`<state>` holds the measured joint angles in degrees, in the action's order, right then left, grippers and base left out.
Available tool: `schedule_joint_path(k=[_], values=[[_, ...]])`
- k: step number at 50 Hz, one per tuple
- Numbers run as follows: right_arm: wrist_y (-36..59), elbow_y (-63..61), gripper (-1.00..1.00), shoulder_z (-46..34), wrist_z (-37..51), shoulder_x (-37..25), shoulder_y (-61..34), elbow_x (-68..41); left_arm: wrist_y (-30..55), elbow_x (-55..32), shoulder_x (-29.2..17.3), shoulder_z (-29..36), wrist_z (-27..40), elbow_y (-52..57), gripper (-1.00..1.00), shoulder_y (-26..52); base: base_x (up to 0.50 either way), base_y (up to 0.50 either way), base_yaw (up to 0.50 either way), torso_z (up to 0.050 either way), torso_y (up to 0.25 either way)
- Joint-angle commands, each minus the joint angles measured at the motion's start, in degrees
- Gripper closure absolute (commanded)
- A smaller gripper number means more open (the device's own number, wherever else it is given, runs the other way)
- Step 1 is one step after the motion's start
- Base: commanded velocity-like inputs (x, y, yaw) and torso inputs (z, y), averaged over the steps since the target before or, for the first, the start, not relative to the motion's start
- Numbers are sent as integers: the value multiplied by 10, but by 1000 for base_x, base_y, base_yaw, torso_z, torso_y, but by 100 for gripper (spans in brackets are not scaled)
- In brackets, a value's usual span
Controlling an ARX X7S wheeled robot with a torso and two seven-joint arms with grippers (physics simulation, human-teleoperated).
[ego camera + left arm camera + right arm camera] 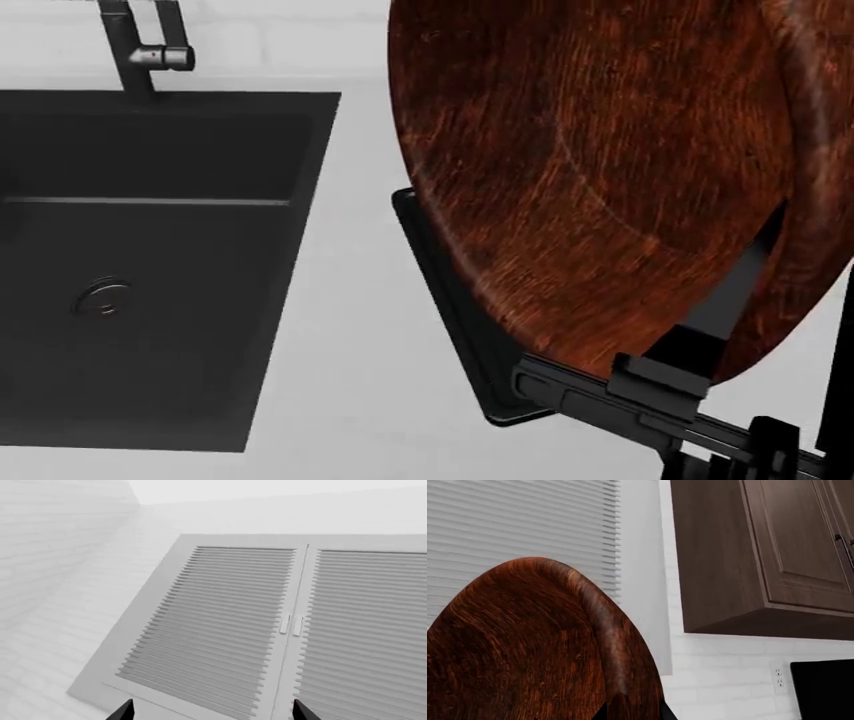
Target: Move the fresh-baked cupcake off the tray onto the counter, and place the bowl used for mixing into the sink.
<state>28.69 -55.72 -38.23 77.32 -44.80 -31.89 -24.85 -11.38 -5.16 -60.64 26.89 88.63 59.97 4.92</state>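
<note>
Presently: bowl (601,170), round, reddish-brown, dark-grained wood, upper right of head view, tipped on edge, rim clamped by right gripper (694,350). Tray (447,290), flat black, beneath it. Sink (147,260), matte black rectangle, left. Left gripper (210,712) spread, holding nothing.

Head view: looked steeply down onto the counter (347,330), sink (147,260) filling nine o'clock, faucet (140,50) at eleven, tray (447,300) edge at five; very near the tilted bowl (601,170), which blocked twelve through four o'clock, with the right gripper (707,330) reaching in from five. Left wrist view: faced upward and away from the counter toward pale louvered shutters (267,630) and white brick wall (53,555), black fingertips (121,712) at six o'clock. Right wrist view: tilted upward, pressed close against the bowl's rim (607,630), shutters at eleven, dark wall cabinet (747,555) at two. Shared: bowl in head and right wrist views; shutters in both wrist views.
</note>
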Motion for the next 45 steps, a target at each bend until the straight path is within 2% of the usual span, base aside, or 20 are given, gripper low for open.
schedule_joint_path(k=[1, 24, 34, 45], values=[[8, 11, 100, -4, -20, 12, -14, 3, 7, -5, -4, 15, 4, 0, -100, 18, -12, 500, 0, 0, 0], [-45, 120, 100, 14, -102, 46, -30, -74, -8, 7, -7, 13, 6, 0, -100, 3, -7, 500, 0, 0, 0], [-115, 240, 100, 73, -222, 71, -31, -248, -28, 10, -10, -6, 3, 0, -100, -22, -4, 500, 0, 1, 1], [-142, 339, 100, 115, -277, 95, -37, -342, -21, 14, -5, 0, -1, 0, -100, -16, 0, 500, 0, 0, 0]])
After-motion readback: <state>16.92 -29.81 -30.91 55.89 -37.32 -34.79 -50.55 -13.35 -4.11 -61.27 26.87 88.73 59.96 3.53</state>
